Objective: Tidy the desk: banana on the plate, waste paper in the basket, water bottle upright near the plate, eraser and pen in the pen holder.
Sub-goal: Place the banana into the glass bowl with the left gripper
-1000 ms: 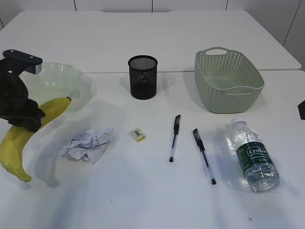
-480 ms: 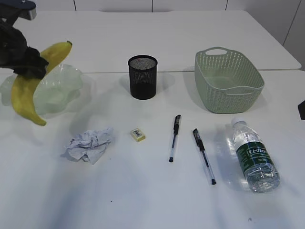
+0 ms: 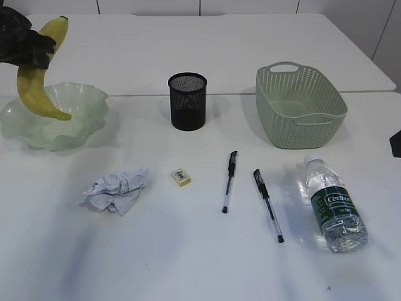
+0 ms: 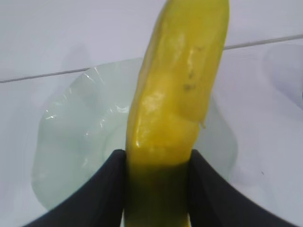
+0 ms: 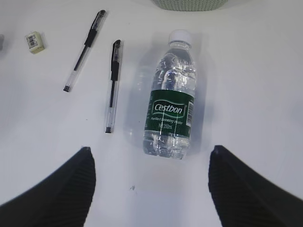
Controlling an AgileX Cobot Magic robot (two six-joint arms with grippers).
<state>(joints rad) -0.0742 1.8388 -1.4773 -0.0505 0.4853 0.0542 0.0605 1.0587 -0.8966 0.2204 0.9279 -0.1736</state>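
At the exterior view's ten o'clock corner: left gripper (image 3: 28,47), dark, clamped on a banana (image 3: 36,78) hanging above the plate (image 3: 88,100), lower tip pointing down into the pale green wavy bowl, contact with the plate impossible to tell. Black mesh pen holder (image 3: 187,101) upright toward twelve o'clock of centre. Green woven basket (image 3: 299,113) at two o'clock, well apart from the holder. Crumpled waste paper (image 3: 116,189) at eight o'clock, flat on the white table (image 3: 188,251). Small yellowish eraser (image 3: 181,177) just to the paper's three o'clock. Two pens near centre: left pen (image 3: 229,181) and right pen (image 3: 268,204), side by side, not touching, both lying flat. Water bottle (image 3: 332,205) at four o'clock, on its side, cap pointing toward the basket. Right gripper only a dark sliver at the three o'clock edge.

Through the left wrist view: banana (image 4: 177,94) rising from six o'clock to twelve, pinched between two black fingers (image 4: 106,189) at the bottom; plate (image 4: 75,142) below and behind it.

Through the right wrist view: right gripper (image 5: 151,189) spread wide, holding nothing, its two dark fingers (image 5: 61,189) at seven and five o'clock. Water bottle (image 5: 170,104) between them and a little beyond, green label up, cap at twelve o'clock. Both pens (image 5: 113,80) at ten o'clock of the bottle, eraser (image 5: 35,41) farther toward ten o'clock, basket (image 5: 189,4) rim at the top edge.
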